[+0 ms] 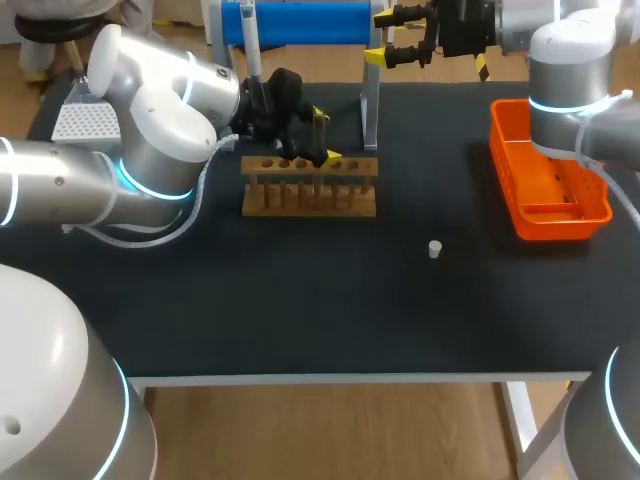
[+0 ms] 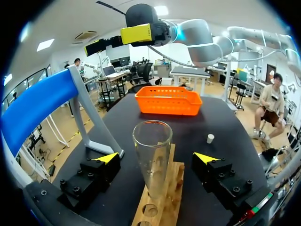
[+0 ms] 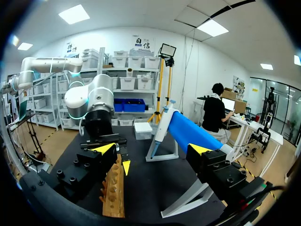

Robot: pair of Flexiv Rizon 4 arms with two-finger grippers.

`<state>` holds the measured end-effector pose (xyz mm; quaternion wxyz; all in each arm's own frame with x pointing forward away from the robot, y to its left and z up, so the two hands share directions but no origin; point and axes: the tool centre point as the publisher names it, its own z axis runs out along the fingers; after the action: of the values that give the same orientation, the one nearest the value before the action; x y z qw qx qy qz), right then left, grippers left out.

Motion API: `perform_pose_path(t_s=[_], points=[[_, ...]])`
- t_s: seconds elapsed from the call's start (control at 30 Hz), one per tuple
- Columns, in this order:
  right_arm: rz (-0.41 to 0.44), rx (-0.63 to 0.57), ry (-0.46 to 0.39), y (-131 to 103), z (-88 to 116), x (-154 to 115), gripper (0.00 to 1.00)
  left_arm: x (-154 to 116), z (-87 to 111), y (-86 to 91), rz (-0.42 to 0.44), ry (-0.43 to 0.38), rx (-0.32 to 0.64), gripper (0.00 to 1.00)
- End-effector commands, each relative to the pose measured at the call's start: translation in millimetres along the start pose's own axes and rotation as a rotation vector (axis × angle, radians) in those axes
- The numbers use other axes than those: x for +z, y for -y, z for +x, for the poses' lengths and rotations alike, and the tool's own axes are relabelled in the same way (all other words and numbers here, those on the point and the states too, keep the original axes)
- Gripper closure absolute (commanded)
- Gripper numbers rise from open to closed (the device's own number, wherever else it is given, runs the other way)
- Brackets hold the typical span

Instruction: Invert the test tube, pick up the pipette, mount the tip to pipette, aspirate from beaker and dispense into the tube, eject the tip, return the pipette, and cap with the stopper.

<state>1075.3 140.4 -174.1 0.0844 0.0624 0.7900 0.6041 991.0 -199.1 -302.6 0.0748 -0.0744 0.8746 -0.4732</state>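
- First, the left gripper (image 2: 156, 157): its jaws are wide open on both sides of the tube (image 2: 151, 150), and neither finger touches the glass.
- The tube stands upright in a hole of the rack (image 2: 174, 184), with its mouth up.
- The right gripper (image 3: 151, 149): its jaws are also wide open and hold nothing. It hangs over the far edge of the table (image 1: 300, 320), near the blue stand (image 3: 188, 134).
- The stopper (image 1: 435, 248) lies alone on the table, between the rack and the orange basket (image 1: 560, 222).
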Motion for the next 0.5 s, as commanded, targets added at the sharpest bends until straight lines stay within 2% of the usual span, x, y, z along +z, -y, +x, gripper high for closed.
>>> perform_pose_path(t_s=[0.03, 0.27, 0.4, 0.5], points=[[0.002, 0.0, -0.004, 0, -1, -1, 0.0, 0, -0.3, 0.4, -0.002, -0.001, -0.001, 0.0], [0.002, 0.0, -0.004, 0, -1, -1, 0.0, 0, -0.3, 0.4, -0.002, -0.001, -0.001, 0.0], [0.038, -0.012, 0.017, 13, 9, -26, 0.0, 0, -0.3, 0.4, -0.002, -0.001, -0.001, 0.0], [0.071, -0.032, 0.03, 23, 21, -55, 0.0, 0, -0.3, 0.4, -0.002, -0.001, -0.001, 0.0]])
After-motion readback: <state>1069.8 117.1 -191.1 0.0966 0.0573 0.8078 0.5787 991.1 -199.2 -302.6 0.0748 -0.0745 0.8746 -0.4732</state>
